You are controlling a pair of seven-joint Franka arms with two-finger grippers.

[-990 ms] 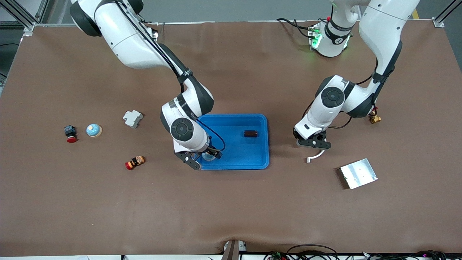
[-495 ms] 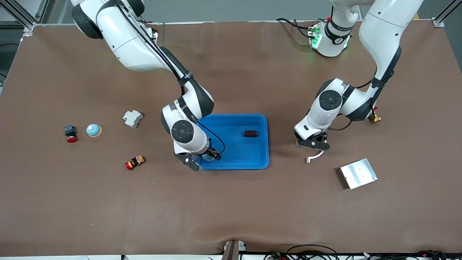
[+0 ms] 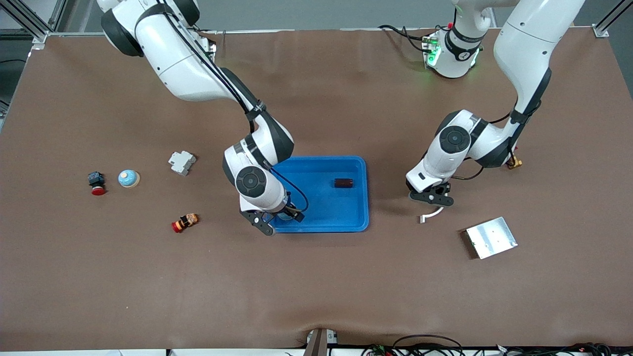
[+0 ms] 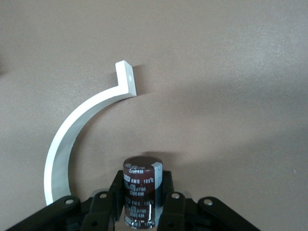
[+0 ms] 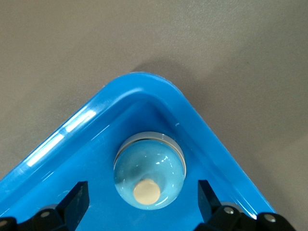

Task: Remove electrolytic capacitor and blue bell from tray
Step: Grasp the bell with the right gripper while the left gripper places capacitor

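Right pincer is spread wide around blue bell in tray corner, readied for grasping; electrolytic capacitor is clamped upright in left pincer over bench, for set-down.

I see a wide table under a brown cover, evenly lit. Metal frame posts stand at its corners, with cables along the near edge.
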